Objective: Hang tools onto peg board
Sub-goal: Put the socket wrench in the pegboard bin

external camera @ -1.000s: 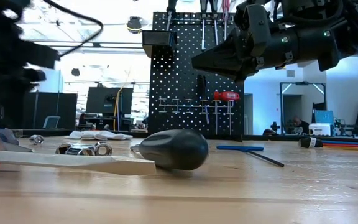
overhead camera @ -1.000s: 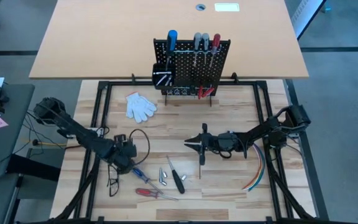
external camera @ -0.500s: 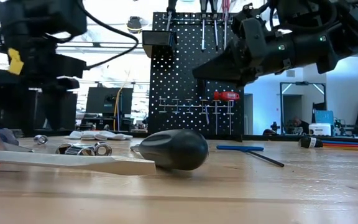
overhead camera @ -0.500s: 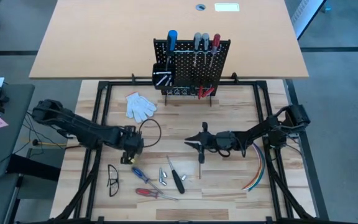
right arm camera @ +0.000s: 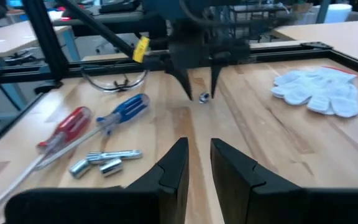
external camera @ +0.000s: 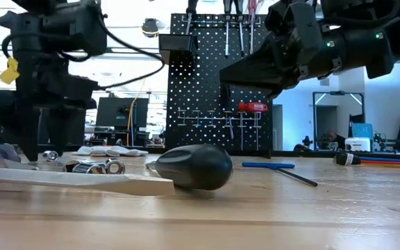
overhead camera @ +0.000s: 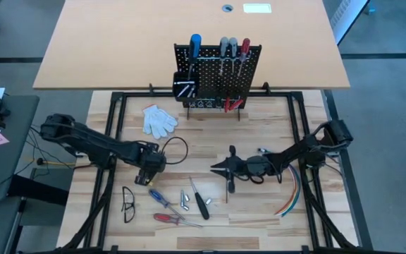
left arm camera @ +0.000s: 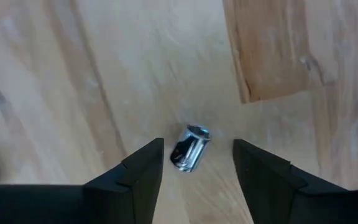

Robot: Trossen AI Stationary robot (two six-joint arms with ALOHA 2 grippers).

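Peg board (overhead camera: 217, 74) standing upright at the far middle of the table (overhead camera: 203, 141), carrying four screwdrivers along its top and red-handled pliers (overhead camera: 232, 104) near its foot. Lying on the near boards: one blue screwdriver (overhead camera: 158, 197), one red screwdriver (overhead camera: 169, 219), one black screwdriver (overhead camera: 201, 203), four silver bits (overhead camera: 185, 200), one T-handle key (overhead camera: 227, 182). One more silver bit (left arm camera: 190, 148) lying apart from these, directly between the fingers (left arm camera: 143, 171) of the left gripper (left arm camera: 194, 171), fingers apart and not touching it. Compared with a second ago: left gripper now positioned farther toward the table's middle, lowered over that bit. Right gripper (right arm camera: 197, 168) hovering near the T-handle key, slightly nearer the front than before, fingers narrowly apart, holding nothing.
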